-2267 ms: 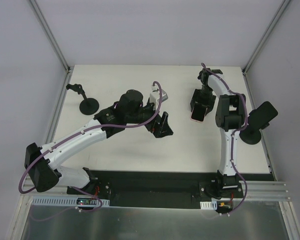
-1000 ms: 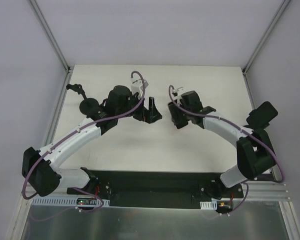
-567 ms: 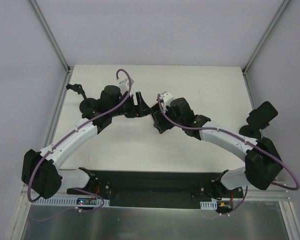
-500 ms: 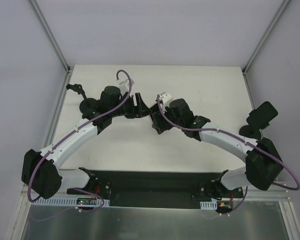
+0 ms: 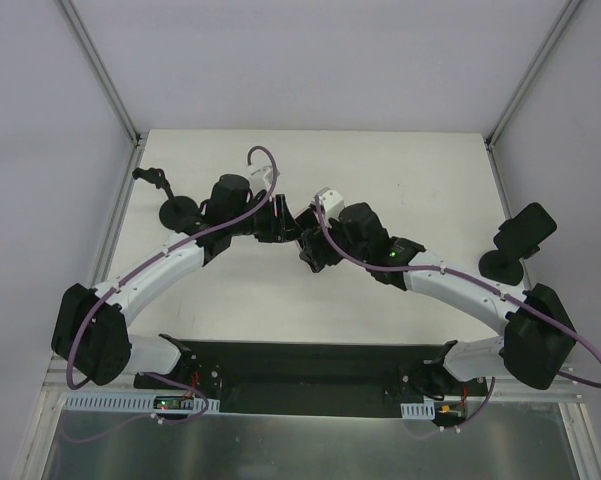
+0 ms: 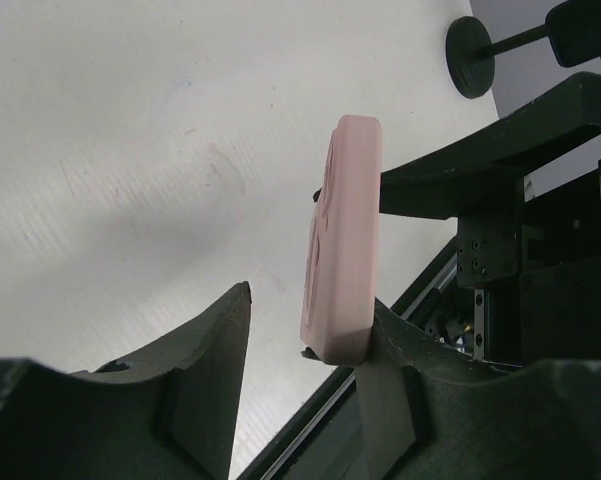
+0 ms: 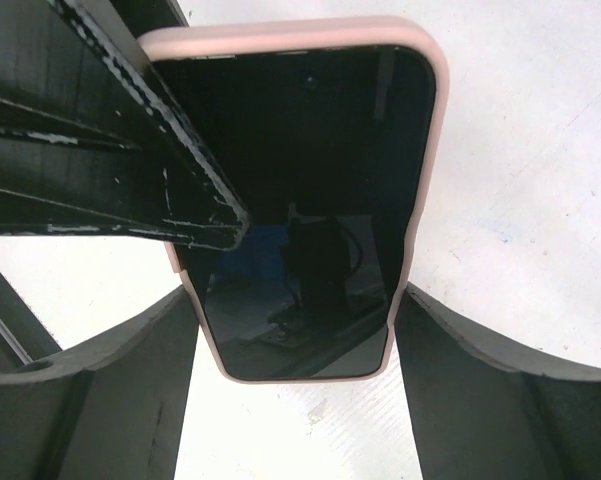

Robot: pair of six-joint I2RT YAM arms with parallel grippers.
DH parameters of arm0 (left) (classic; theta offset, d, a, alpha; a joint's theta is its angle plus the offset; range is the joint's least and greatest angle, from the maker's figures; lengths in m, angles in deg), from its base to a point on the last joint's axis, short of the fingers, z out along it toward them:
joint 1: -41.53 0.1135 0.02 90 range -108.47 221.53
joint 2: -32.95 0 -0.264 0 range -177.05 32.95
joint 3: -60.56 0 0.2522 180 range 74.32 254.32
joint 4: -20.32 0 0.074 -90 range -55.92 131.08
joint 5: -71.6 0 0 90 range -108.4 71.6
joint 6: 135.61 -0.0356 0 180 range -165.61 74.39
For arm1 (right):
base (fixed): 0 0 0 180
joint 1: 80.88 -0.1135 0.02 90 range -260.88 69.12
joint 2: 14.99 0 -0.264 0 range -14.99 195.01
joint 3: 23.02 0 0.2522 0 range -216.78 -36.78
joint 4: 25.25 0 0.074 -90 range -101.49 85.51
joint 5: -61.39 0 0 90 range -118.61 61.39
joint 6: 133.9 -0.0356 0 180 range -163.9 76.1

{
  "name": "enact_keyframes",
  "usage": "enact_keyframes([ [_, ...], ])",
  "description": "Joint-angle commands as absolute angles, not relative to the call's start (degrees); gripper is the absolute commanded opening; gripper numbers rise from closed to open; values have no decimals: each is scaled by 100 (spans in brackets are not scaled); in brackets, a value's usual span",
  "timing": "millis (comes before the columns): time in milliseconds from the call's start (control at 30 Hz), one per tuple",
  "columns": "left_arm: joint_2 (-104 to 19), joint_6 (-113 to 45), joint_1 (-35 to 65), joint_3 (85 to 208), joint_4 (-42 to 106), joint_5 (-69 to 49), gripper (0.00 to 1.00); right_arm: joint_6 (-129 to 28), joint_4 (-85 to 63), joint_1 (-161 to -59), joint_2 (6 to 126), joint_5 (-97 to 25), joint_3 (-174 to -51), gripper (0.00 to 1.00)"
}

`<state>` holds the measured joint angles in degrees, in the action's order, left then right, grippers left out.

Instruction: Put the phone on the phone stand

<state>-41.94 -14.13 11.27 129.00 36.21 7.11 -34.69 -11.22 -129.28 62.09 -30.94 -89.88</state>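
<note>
The phone, dark-screened in a pink case, hangs above the table with my right gripper shut on its two long edges. In the left wrist view the phone stands edge-on between the fingers of my left gripper. Its right finger touches the case and its left finger stands apart, so these jaws are open. From above, the two grippers meet at mid-table and hide the phone. A black phone stand with a wide cradle sits at the right edge.
A second, smaller black stand with a round base and thin arm sits at the left, just behind my left arm. The black rail of the arm bases runs along the near edge. Frame posts rise at the back corners.
Both grippers have come together at mid-table, the right one bringing the phone leftward. My left jaws have narrowed around the phone's faces.
</note>
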Motion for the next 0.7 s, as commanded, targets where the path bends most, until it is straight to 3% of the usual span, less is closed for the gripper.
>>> enact_keyframes([
  [0, -4324, -1643, 1174, 13075, 3469, 1042, 41, -3503, -1642, -12992, 5945, -2984, -9223, 1],
  [267, -4395, -1801, 1174, 13101, 3487, 1139, 20, -3512, -1387, -13150, 5954, -2896, -9434, 1],
  [367, -4439, -1854, 1165, 13145, 3487, 1227, 3, -3512, -1238, -13238, 5972, -2896, -9540, 1],
  [400, -4439, -1898, 1165, 13171, 3487, 1323, 0, -3503, -1176, -13256, 5980, -2896, -9583, 5],
  [467, -4422, -1959, 1165, 13181, 3478, 1402, 0, -3520, -877, -13247, 5972, -3001, -9680, 48],
  [500, -4395, -2047, 1165, 13181, 3478, 1542, 0, -3459, -590, -13230, 5972, -3097, -9733, 65],
  [533, -4378, -2091, 1165, 13172, 3469, 1630, 0, -3424, -439, -13203, 5954, -3507, -9768, 89],
  [567, -4316, -2152, 1165, 13172, 3452, 1727, 0, -3406, -324, -13099, 5919, -3781, -9716, 99],
  [667, -4316, -2276, 1165, 13172, 3426, 2280, 0, -3581, -297, -12608, 5788, -5152, -9418, 96],
])
